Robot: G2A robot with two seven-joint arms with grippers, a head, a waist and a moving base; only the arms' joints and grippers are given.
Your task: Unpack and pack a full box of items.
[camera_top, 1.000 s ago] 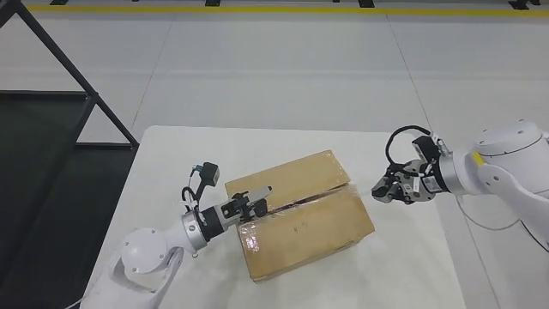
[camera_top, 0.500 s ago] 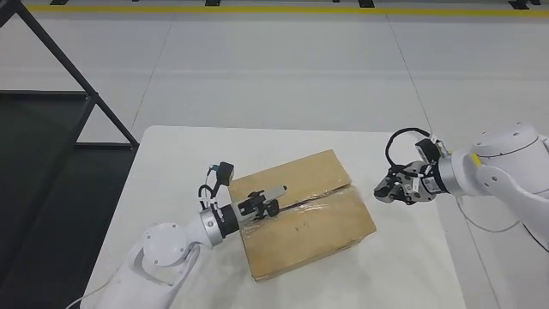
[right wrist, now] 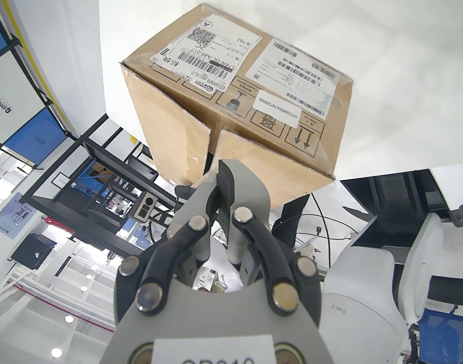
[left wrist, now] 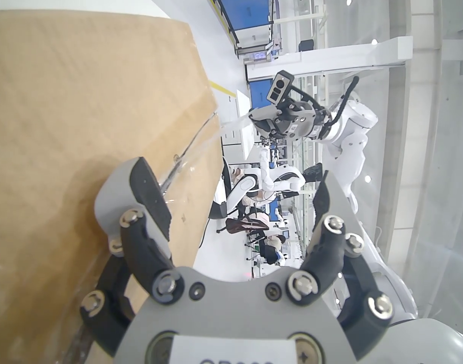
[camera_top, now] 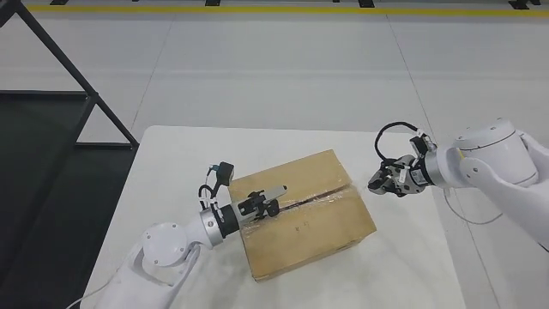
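Top view, left to right — left claw (camera_top: 268, 199) spread wide over the left end of the closed box (camera_top: 313, 223), right at its taped seam (camera_top: 322, 196). Box sits middle of the counter (camera_top: 171, 154), long axis running toward the right claw (camera_top: 383, 185) — pinched shut, just off the right end. Left arm nearer; seam likely next.

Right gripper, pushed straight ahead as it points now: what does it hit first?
Probably the cardboard box, near the end of its seam. The shut right gripper aims at that edge, though its height is unclear.
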